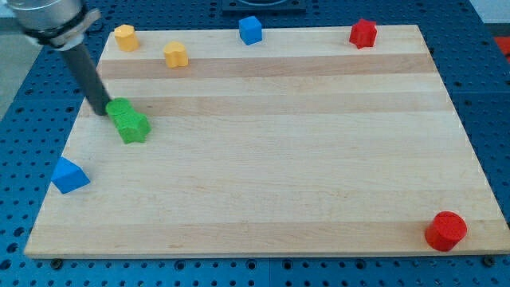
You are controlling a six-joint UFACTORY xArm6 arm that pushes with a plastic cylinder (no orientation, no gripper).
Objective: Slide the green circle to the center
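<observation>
Camera view: my tip [103, 111] touching green circle [119, 109].

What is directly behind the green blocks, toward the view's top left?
My tip stands there, touching the upper green block, which touches the green star-shaped block. The rod covers a strip of the wooden board behind it.

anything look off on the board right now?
Nothing damaged or tipped. The two green blocks sit pressed together near the view's left edge, far from centre, with my tip against their upper-left side. The blue block overhangs the board's left edge slightly.
</observation>
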